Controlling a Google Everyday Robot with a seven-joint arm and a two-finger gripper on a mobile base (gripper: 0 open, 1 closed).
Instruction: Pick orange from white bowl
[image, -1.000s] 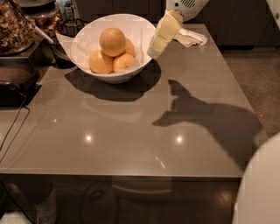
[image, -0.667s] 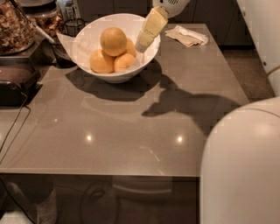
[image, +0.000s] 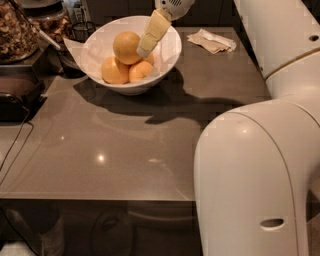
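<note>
The white bowl (image: 97, 47) stands at the back left of the grey table. The orange (image: 125, 46), pale and the biggest, lies on top of three smaller, deeper-orange fruits, two of which show clearly (image: 114, 71) (image: 139, 71). My gripper (image: 145, 50) reaches down from the top of the view into the bowl, with its tip right beside the orange's right side. Whether it touches the orange I cannot tell.
My white arm (image: 250, 175) fills the right foreground and hides that part of the grey table (image: 125, 150). A crumpled napkin (image: 212, 41) lies at the back right. A jar of granola (image: 15, 30), a black appliance (image: 15, 95) and a cable (image: 12, 150) are at the left.
My gripper has moved left from outside the bowl's right rim to over the bowl, next to the orange. My arm has swung further into the right foreground.
</note>
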